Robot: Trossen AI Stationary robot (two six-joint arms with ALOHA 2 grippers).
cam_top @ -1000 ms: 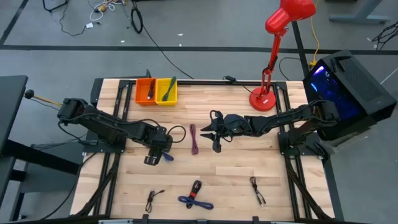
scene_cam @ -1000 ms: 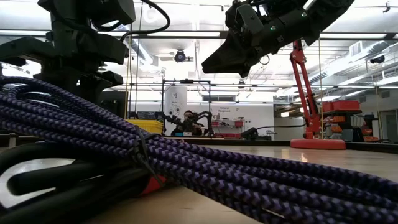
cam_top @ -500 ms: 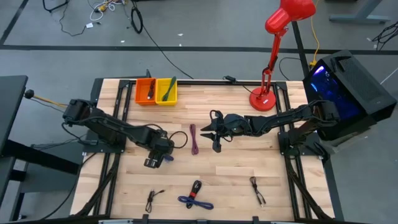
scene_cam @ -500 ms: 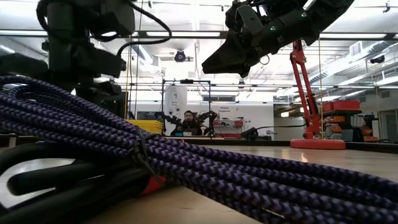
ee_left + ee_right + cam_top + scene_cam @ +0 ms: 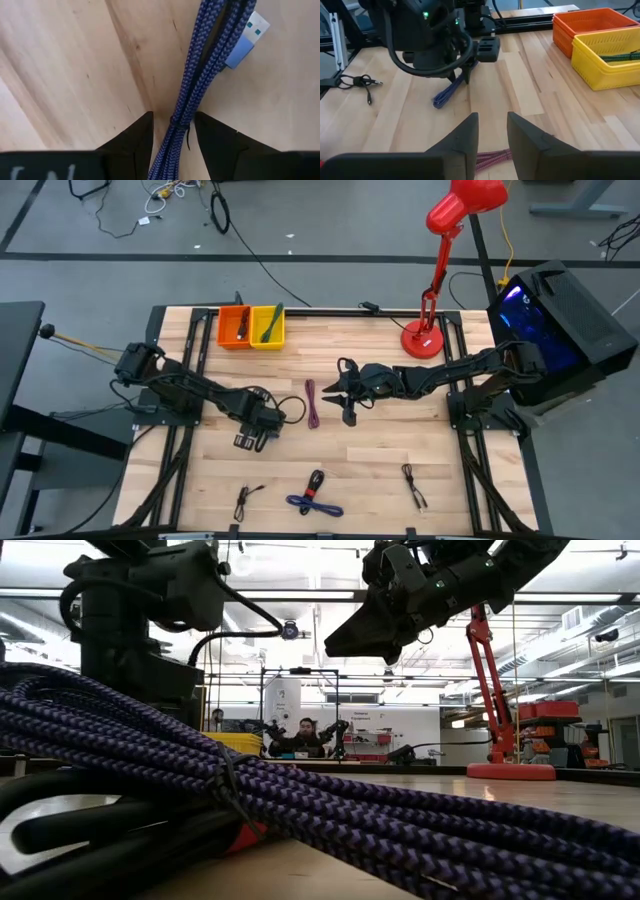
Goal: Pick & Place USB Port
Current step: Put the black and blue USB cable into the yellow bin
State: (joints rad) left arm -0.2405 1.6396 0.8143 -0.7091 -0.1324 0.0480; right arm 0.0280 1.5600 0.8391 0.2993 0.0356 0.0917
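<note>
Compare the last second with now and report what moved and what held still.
The left arm lowered its left gripper toward the table, and its fingers now straddle the blue braided USB cable, narrowing slightly without a clear grip yet. The right gripper stayed hovering over the purple cable. The orange bin, yellow bin, red lamp and the other cables did not move.

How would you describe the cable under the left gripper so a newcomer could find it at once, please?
Start at the orange bin and go toward the table's near edge to the left gripper. Between its open fingers lies the blue braided cable, the only one with a light-blue USB plug.
</note>
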